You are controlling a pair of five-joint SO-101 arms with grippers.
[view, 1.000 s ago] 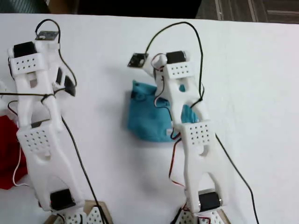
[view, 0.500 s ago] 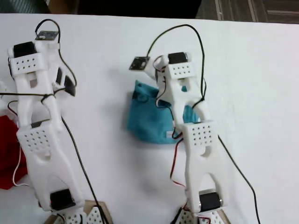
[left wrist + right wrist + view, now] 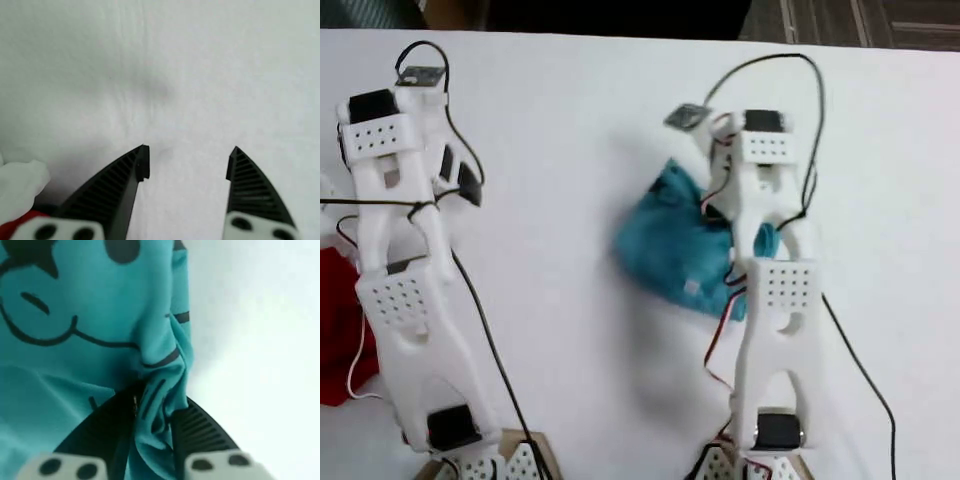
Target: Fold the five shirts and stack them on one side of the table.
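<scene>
Spreading under everything, the white counter carries two white arms side by side. The left arm stands well to the left of the teal shirt. The right arm reaches over that shirt's right edge and hides part of it. The teal shirt lies folded near the middle of the counter and bears a black cartoon print. A red shirt lies far left of the teal one, at the counter's edge, partly behind the left arm. The right gripper has its fingers pinched tight on a bunched fold of teal cloth. The left gripper hovers above bare counter, fingers spread wide with nothing between them.
</scene>
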